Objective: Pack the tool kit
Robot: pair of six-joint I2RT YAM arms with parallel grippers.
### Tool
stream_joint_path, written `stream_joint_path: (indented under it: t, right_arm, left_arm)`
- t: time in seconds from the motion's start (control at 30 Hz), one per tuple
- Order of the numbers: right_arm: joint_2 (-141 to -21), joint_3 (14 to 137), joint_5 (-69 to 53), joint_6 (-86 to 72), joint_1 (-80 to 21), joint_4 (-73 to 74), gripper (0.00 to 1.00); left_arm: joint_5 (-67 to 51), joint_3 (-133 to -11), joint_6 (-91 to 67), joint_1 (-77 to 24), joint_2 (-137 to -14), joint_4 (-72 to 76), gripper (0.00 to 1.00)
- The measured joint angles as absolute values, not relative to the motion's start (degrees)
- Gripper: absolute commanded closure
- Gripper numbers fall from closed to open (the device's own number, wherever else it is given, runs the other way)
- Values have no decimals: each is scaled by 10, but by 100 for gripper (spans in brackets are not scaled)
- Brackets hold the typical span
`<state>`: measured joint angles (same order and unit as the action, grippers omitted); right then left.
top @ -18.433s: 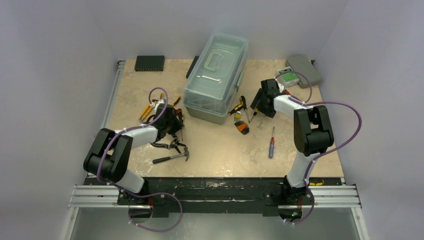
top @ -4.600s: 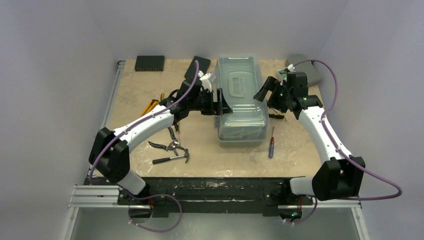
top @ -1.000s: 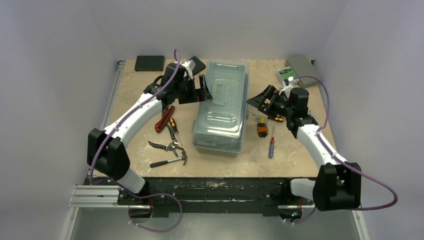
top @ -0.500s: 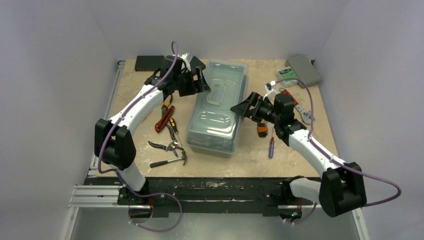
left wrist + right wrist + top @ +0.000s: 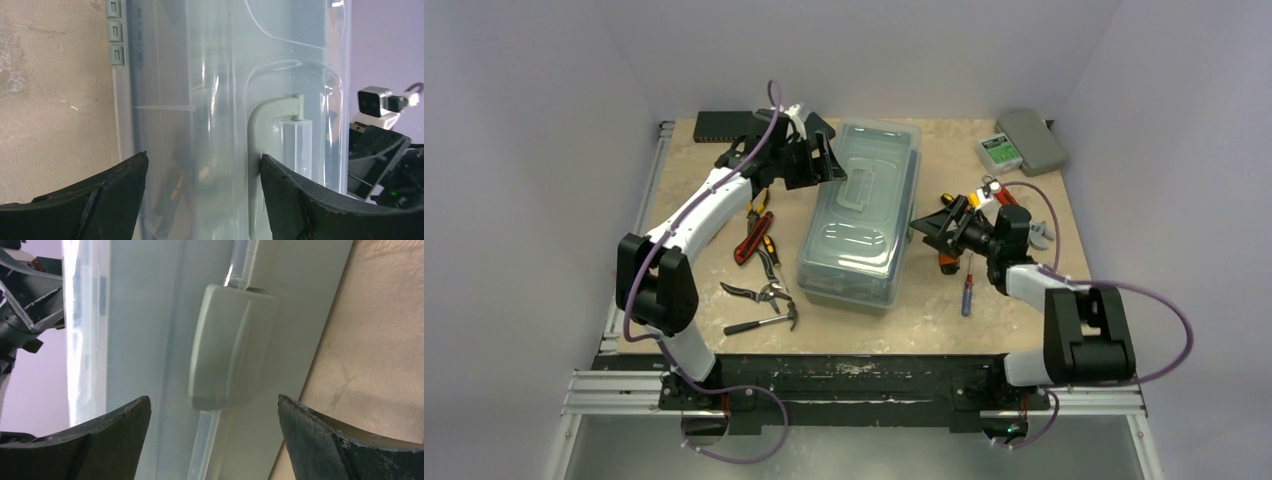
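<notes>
1. The toolbox (image 5: 861, 225) sits in the middle of the bench (image 5: 1024, 312), slightly askew, with its translucent lid down. The loose tools are outside it: a hammer (image 5: 764, 318), shears (image 5: 759, 292) and a red-handled tool (image 5: 752, 237) lie to its left, and a blue screwdriver (image 5: 966, 292) lies to its right.
2. The left end effector (image 5: 826, 152) is over the far left part of the lid. Its fingers straddle the strip between the lid's side edge and the top handle (image 5: 272, 127). One finger looks to be right against the handle, but I cannot tell whether the pair is actually pinching anything.
3. The right end effector (image 5: 932, 222) is low beside the box's right wall with its jaws spread wide and nothing in them. It faces the green latch (image 5: 232, 347) without touching it.
4. My guess is that the lid has to be unlatched and lifted before anything goes in.
5. One risk is that a squeeze on smooth, curved lid plastic slips off, or that the finger catches the handle and twists the box instead of raising the lid.
6. If the latch is pushed from the right with no counter-hold, the whole box could slide left into the shears and the red-handled tool.
7. If the left side lifts while the latch is fastened, the box may tip or the lid may flex.
8. The screwdriver lies close to the right arm, and a low sweep could knock it away.
</notes>
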<state>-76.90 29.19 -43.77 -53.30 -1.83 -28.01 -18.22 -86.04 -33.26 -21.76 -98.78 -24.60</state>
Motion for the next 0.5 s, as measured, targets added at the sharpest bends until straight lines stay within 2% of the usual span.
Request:
stream_joint_path:
  t: [0.33, 0.4, 0.5]
  right_arm:
    - [-1047, 263, -493, -766, -15, -715, 6]
    - [-1104, 270, -510, -823, -14, -783, 6]
    - [-1121, 277, -520, -862, -16, -828, 7]
  left_arm:
    - [-200, -859, -333, -214, -994, -231, 23]
    - [-208, -857, -334, -210, -997, -225, 23]
    - [-229, -848, -336, -203, -999, -206, 25]
